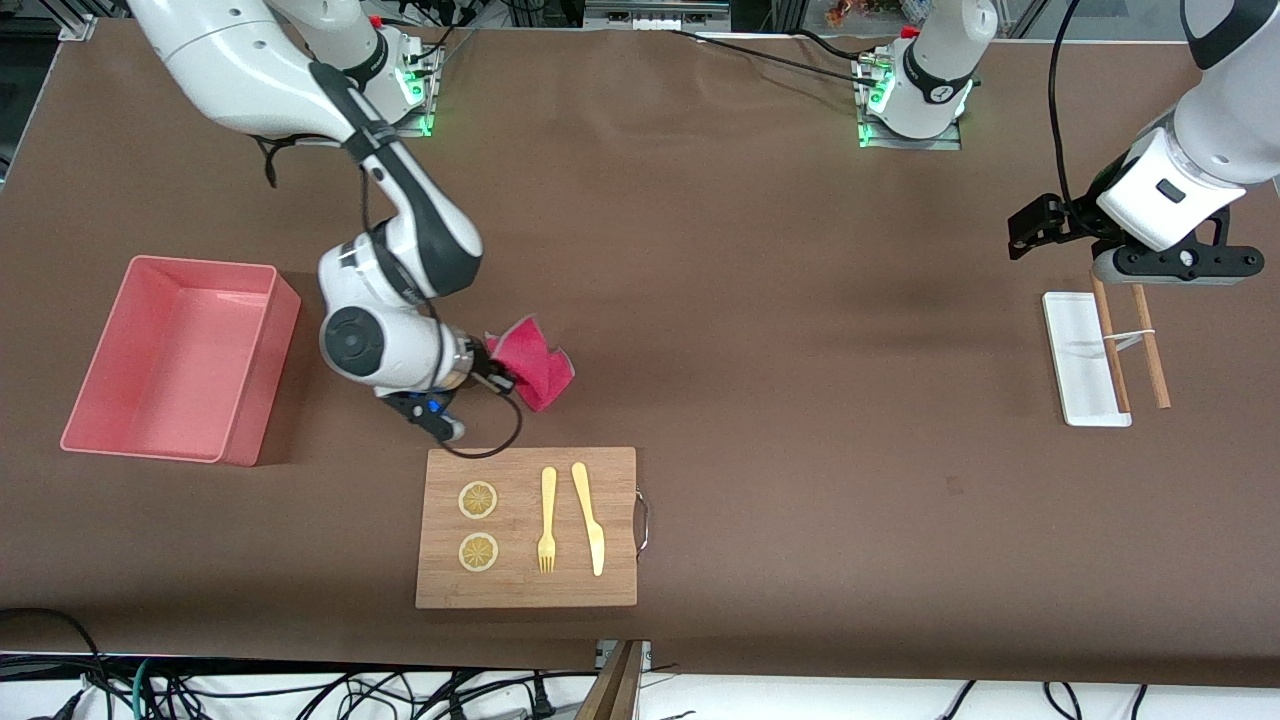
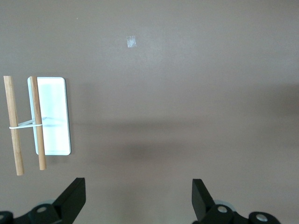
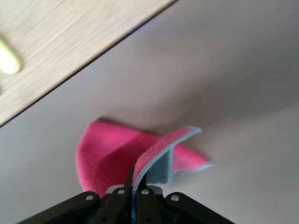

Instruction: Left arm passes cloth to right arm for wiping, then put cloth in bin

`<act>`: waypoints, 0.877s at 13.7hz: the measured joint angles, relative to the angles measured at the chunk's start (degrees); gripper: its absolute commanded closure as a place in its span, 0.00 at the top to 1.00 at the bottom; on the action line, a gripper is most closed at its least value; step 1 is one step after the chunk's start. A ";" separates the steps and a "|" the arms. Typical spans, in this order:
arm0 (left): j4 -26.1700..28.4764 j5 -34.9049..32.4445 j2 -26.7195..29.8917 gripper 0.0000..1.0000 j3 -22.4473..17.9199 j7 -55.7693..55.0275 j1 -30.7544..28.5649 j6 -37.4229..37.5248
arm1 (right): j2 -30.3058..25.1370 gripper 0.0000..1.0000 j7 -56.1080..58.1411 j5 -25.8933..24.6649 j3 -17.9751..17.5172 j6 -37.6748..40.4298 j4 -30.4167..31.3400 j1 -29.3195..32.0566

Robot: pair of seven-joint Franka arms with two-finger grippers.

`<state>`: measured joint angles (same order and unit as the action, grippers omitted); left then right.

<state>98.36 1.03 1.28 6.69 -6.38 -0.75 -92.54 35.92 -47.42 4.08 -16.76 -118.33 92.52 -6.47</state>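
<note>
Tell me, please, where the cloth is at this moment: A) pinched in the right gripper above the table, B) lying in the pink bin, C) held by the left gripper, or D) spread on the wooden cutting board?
A: the right gripper is shut on the cloth, which hangs over the bare table near the cutting board; the bin holds nothing.

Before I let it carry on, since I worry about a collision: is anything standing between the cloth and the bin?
Only the right arm's own wrist: the right gripper, shut on the cloth, holds it well to the right of the bin. The cutting board lies nearer the camera, off that line.
</note>
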 measured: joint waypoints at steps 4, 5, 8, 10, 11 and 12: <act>-0.02 0.00 0.00 1.00 0.05 0.00 0.00 0.33 | -2.36 0.00 14.37 0.00 6.08 7.25 -0.25 2.25; -0.02 0.00 0.00 1.00 0.05 0.00 0.00 0.34 | -2.93 0.00 17.45 0.00 7.50 8.88 -0.28 2.56; -0.03 0.00 0.00 1.00 0.08 0.00 0.00 0.42 | -5.01 0.00 26.56 -0.01 11.35 13.86 -0.34 3.55; -0.03 0.00 0.00 1.00 0.08 0.00 0.00 0.45 | -6.51 0.00 32.31 -0.01 13.72 16.79 -0.43 4.35; -0.04 0.00 0.00 1.00 0.08 0.00 0.00 0.46 | -7.26 0.00 34.29 -0.04 14.55 18.62 -0.77 4.76; -0.04 0.00 0.00 1.00 0.08 0.00 0.00 0.47 | -7.96 0.00 35.42 -0.11 15.03 21.57 -1.83 5.16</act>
<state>98.32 1.03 1.28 6.78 -6.38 -0.75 -92.07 27.96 -12.00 3.97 -1.73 -96.76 90.69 -1.32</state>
